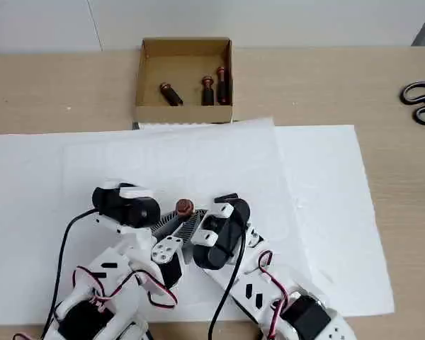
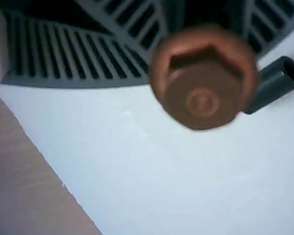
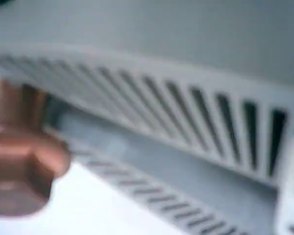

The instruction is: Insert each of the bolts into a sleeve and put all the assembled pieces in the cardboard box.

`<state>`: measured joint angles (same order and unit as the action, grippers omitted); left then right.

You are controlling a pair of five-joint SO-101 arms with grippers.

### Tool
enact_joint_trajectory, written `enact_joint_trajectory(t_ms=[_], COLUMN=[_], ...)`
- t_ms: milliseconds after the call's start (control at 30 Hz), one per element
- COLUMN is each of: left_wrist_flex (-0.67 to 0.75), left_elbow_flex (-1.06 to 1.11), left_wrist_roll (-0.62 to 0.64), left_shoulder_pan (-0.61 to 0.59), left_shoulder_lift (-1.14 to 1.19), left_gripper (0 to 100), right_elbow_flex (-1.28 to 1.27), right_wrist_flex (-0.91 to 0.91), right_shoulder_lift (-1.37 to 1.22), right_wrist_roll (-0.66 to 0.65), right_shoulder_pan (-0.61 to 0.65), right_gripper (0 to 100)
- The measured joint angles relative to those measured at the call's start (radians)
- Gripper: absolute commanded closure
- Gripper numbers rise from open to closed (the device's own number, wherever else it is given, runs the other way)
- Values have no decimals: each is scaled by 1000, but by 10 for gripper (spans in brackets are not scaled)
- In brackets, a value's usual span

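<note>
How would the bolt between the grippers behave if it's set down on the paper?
The bolt looks like metal, so it is probably stiff and heavy for its size. Being round-flanged, it may roll in an arc on the flat paper.

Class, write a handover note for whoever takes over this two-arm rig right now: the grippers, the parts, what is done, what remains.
Grippers: both grippers meet low over the white sheet, at one bolt; whether either is clamped cannot be told.
Parts: the bolt's copper head faces up, with a black sleeve beside it.
Done: three assembled pieces lie in the cardboard box.
Left: join this bolt and sleeve, then box the pair.
</note>
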<state>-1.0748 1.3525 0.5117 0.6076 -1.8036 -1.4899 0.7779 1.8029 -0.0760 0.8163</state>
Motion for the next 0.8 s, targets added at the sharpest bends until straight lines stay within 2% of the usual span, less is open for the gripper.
enact_joint_trajectory(t_ms=[233, 600, 800], left_wrist_flex=[-12, -52, -114], left_elbow_flex=[0, 8, -92], left_wrist_roll=[-5, -101, -109], left_shoulder_pan=[0, -104, -135], left_shoulder_lift=[0, -2, 6], left_gripper=[737, 739, 754], right_elbow_flex=[-2, -3, 0], right_wrist_flex=[0, 0, 0], right_shoulder_lift=[0, -2, 0], right_wrist_roll=[0, 3, 3], right_shoulder_pan=[-6, -9, -3], right_gripper=[995, 995, 995])
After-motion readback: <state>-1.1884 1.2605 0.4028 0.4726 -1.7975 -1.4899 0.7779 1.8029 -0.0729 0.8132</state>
